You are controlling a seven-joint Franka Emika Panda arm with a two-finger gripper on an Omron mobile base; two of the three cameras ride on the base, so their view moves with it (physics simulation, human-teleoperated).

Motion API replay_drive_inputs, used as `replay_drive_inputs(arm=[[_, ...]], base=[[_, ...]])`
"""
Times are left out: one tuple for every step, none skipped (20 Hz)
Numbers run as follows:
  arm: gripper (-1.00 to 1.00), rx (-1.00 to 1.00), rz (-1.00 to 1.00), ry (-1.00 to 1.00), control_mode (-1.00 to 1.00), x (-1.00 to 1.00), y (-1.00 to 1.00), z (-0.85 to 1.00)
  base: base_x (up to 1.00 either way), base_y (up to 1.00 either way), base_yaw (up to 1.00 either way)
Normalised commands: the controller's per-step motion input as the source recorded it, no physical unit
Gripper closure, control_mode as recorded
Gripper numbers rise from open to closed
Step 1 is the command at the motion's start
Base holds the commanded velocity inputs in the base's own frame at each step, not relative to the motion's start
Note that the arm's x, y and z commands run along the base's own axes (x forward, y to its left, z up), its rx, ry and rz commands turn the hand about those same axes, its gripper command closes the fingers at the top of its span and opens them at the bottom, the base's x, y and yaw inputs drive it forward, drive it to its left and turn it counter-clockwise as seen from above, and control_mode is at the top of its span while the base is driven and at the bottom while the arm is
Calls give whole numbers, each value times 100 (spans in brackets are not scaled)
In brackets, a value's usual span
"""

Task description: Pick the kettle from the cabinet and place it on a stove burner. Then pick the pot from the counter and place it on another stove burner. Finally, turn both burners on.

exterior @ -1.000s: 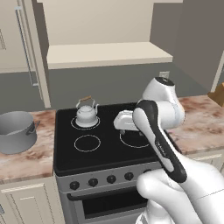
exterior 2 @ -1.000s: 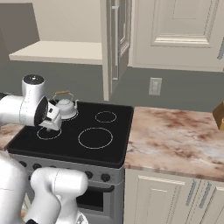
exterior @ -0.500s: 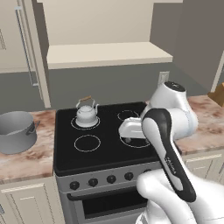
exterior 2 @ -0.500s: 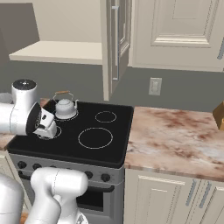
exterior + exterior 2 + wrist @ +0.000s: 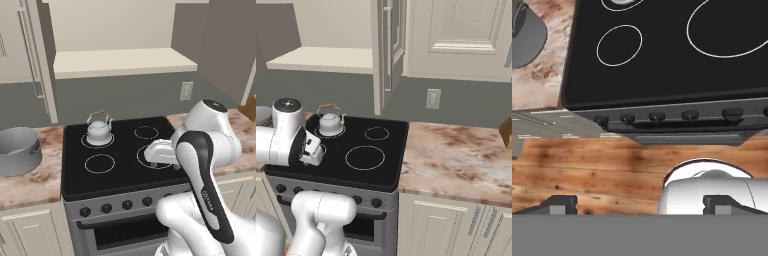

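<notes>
Pot (image 5: 19, 150) sits on counter (image 5: 35, 180), well left of open end effector (image 5: 156, 152).

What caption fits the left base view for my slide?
Kettle set on the stove's rear left burner, pot waiting on the counter, open gripper over the front right ring.

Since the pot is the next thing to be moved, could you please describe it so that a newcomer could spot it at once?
Start at the black stove set into the marbled counter. On the counter just left of the stove stands the pot, a wide plain grey cylinder with small loop handles. It is far bigger than the rounded kettle, which sits on the stove's back left burner.
</notes>
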Motion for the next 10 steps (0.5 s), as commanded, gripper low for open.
replay_drive_inputs(arm=[[-100, 0, 0, 0, -100, 0, 0, 0], [-100, 0, 0, 0, -100, 0, 0, 0], [-100, 0, 0, -4, -100, -3, 0, 0], [-100, 0, 0, -5, -100, -6, 0, 0], [-100, 0, -1, -9, -100, -22, 0, 0], [-100, 0, -1, -9, -100, -31, 0, 0], [-100, 0, 0, 0, 100, 0, 0, 0], [-100, 0, 0, 0, 100, 0, 0, 0], [-100, 0, 0, 0, 100, 0, 0, 0], [-100, 0, 0, 0, 100, 0, 0, 0]], base=[[0, 0, 0], [0, 0, 0], [0, 0, 0], [0, 0, 0], [0, 0, 0], [0, 0, 0], [-40, 0, -1], [-46, 0, -1], [-48, 0, -4], [-51, 3, -4]])
